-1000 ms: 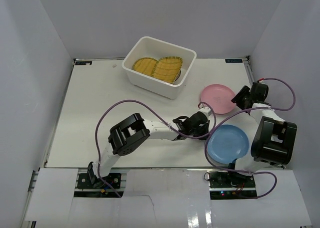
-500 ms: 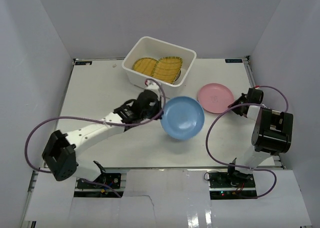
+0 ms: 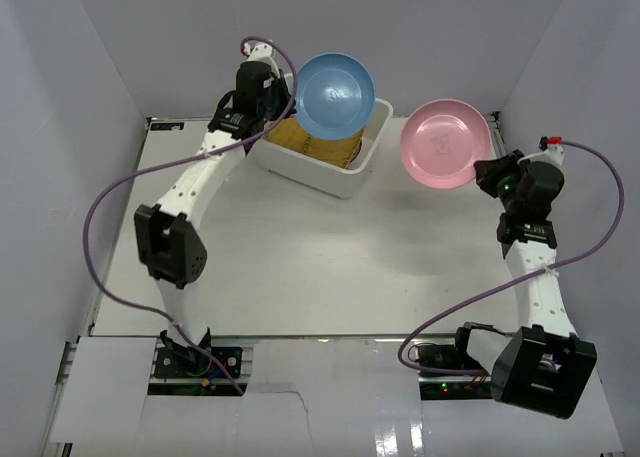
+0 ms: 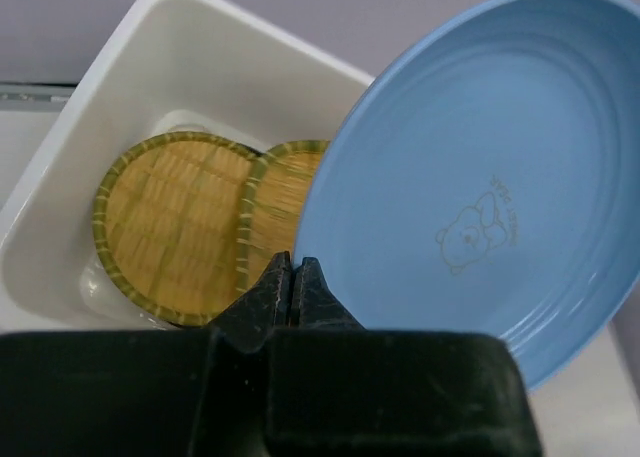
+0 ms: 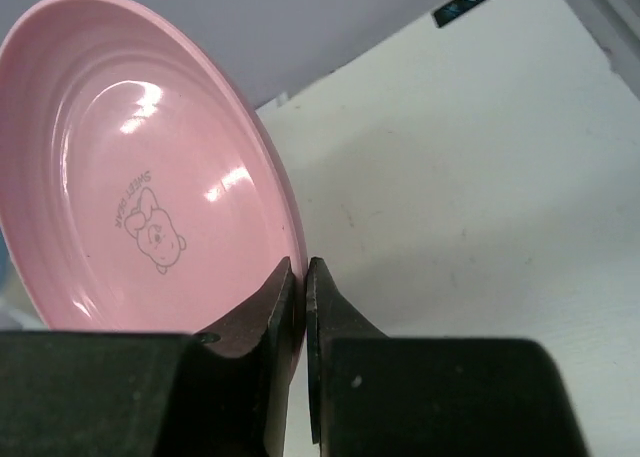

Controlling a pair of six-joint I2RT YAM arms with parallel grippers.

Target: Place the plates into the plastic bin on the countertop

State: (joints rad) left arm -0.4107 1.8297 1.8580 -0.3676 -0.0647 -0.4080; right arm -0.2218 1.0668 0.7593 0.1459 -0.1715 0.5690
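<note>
At the left gripper (image 4: 293, 275): the fingers are pinching shut on the near rim of the blue plate (image 4: 470, 207). An edge pinch is serving here because a shallow dish is offering no other hold.
Ahead of the left fingers: the blue plate is tilting steeply with its hollow face toward the wrist camera, and a bear print (image 4: 478, 232) is showing. Carrying it on edge is probably helping it clear the bin's wall.
Below and beyond the left gripper: the plastic bin (image 4: 190, 47) is sitting open-topped. The plate is hanging over its right-hand part; whether the two are touching cannot be told.
Bin contents: the yellow woven-look round (image 4: 165, 227) is lying flat on the bottom. A second woven-look dish (image 4: 272, 212) is overlapping its edge and hiding partly behind the blue plate.
At the right gripper (image 5: 300, 277): the fingers are clamping the lower rim of the pink plate (image 5: 130, 167) in the same edge pinch.
Above the right fingers: the pink plate is tilting slightly, face up, raised off the countertop (image 5: 480, 177), with the bin lying well off to this hand's left.
Step in hand (judged): the left arm is delivering; the right seems to be holding clear so the arms are not crowding.
Next move (judged): the left wrist is needing to level and lower before letting go.
Risk (judged): let go while tilting, the plate is liable to clatter or lean on the wall.
</note>
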